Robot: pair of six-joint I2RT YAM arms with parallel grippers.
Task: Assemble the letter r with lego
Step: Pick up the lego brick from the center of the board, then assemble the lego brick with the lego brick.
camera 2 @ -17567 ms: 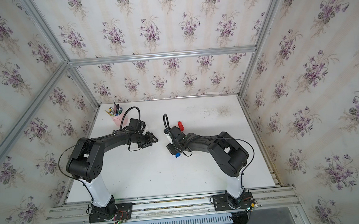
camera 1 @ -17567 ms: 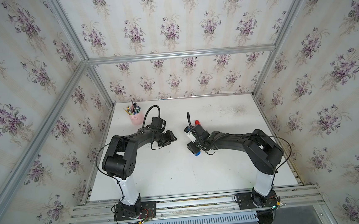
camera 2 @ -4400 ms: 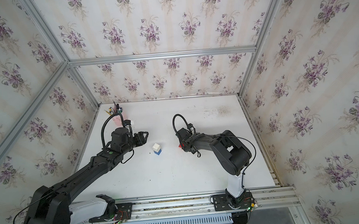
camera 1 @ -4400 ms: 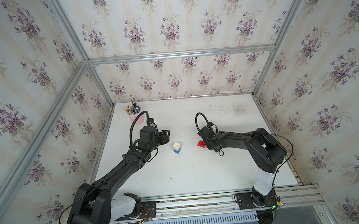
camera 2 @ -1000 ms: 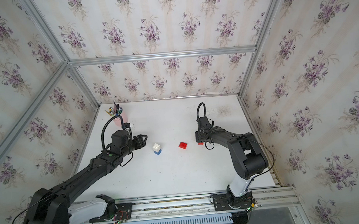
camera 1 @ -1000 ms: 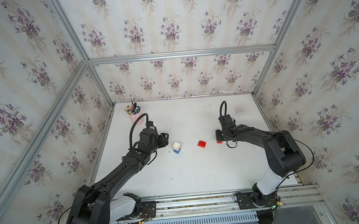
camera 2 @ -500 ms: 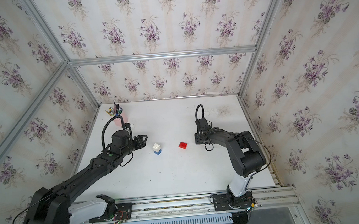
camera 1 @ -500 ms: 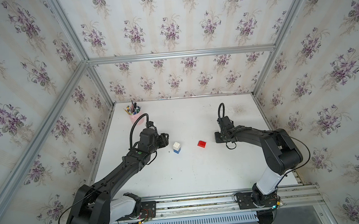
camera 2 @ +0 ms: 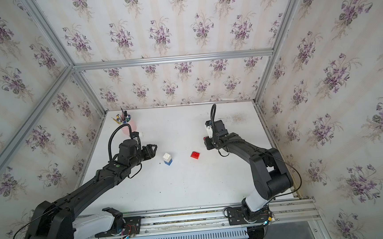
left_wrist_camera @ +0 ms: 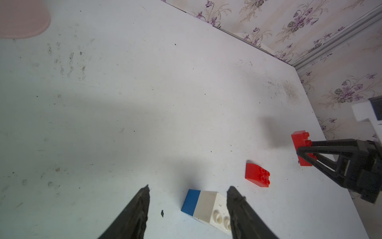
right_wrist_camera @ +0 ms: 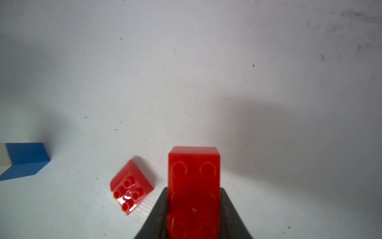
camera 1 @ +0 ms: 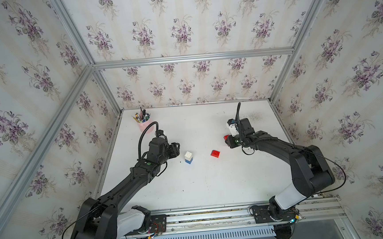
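Right hand (right_wrist_camera: 194, 191) clamped on long red brick (right_wrist_camera: 193, 173), short red brick (right_wrist_camera: 129, 189) just beside; left hand (left_wrist_camera: 189, 187) half open, empty, blue-white stack (left_wrist_camera: 203, 203) just ahead.

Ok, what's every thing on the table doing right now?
long red brick, gripped by the right end effector.
short red brick, loose on the table, joined to nothing.
white brick, stuck on top of the blue brick.
blue brick, standing on the table underneath.
left end effector, open, empty.
right end effector, shut on the long red brick.
pen cup, upright, holding pens.
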